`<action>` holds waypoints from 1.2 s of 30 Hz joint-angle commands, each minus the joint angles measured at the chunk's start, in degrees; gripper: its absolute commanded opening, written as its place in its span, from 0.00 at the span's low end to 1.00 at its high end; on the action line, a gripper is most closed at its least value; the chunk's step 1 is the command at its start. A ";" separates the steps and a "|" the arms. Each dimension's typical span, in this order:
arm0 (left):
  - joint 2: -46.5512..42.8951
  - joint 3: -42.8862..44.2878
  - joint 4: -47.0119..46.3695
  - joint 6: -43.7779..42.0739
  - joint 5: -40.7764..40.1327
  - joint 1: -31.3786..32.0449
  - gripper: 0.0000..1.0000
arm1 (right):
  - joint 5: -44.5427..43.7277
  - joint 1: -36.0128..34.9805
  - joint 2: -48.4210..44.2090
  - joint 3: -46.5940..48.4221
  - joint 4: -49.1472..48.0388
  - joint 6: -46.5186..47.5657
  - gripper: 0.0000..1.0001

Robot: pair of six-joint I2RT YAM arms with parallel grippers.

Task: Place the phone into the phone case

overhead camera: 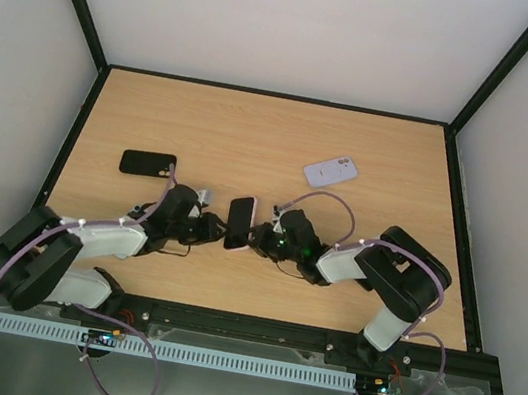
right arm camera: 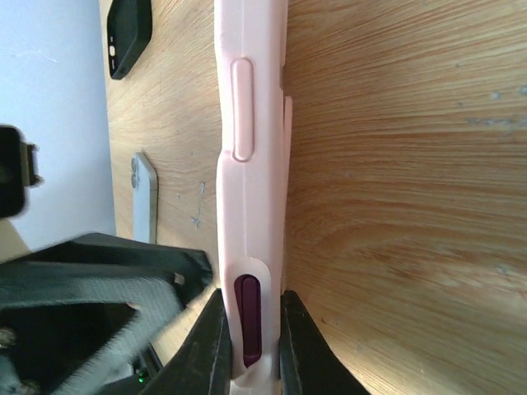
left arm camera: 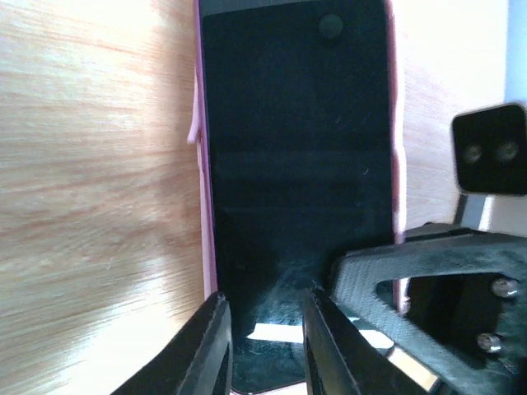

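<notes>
Judging by its pink rim, the phone (left arm camera: 296, 164) is taken as nearly seated in the phone case (right arm camera: 251, 206), mid-frame; the right gripper (right arm camera: 251, 304) is clamped on the phone case, while the left gripper is opening.

In the left wrist view the phone (left arm camera: 296, 164) runs off the top edge, and the left pincer (left arm camera: 263, 346) covers its lower end as it opens. In the right wrist view the pink case (right arm camera: 247, 123) is cut off above and below, the black case (right arm camera: 130, 37) is clipped by the top edge, and a white item (right arm camera: 145, 197) shows only edge-on, blurred.
</notes>
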State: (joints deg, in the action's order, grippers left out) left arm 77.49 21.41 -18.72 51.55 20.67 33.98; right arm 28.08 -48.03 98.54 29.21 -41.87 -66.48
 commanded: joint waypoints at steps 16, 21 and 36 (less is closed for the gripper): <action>-36.48 -2.04 5.48 6.60 15.77 -6.48 0.81 | 4.03 -3.52 -28.49 -9.10 -17.66 -4.53 0.06; -39.03 -8.00 -11.83 16.93 20.61 -5.84 0.81 | 3.41 -4.84 -32.66 -9.57 -20.57 -5.86 0.08; -38.65 -8.01 -17.88 16.81 21.70 -2.33 0.14 | 2.64 -5.19 -30.53 -9.09 -22.42 -7.08 0.08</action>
State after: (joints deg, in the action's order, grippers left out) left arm 40.21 12.34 -36.95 70.67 42.48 31.59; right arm 31.09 -52.90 67.79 19.46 -58.74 -73.93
